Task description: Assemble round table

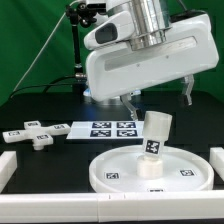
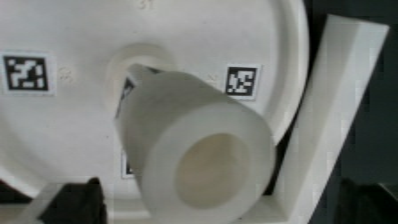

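Note:
The round disc (image 1: 120, 170) lies flat at the front of the table, rim up. It fills the wrist view (image 2: 71, 40). The short thick leg (image 1: 155, 135) stands slightly tilted in the disc's centre hub. In the wrist view its open end (image 2: 205, 150) faces the camera. The cross-shaped foot (image 1: 40, 137) lies on the table at the exterior view's left. My gripper (image 1: 159, 97) hangs just above the leg with its fingers spread wide, and it holds nothing. Two dark fingertips show at the edge of the wrist view.
The marker board (image 1: 105, 128) lies behind the disc. White border rails stand at the exterior view's right (image 1: 215, 165), front (image 1: 60, 205) and left (image 1: 5, 172). One rail (image 2: 329, 110) runs beside the disc in the wrist view.

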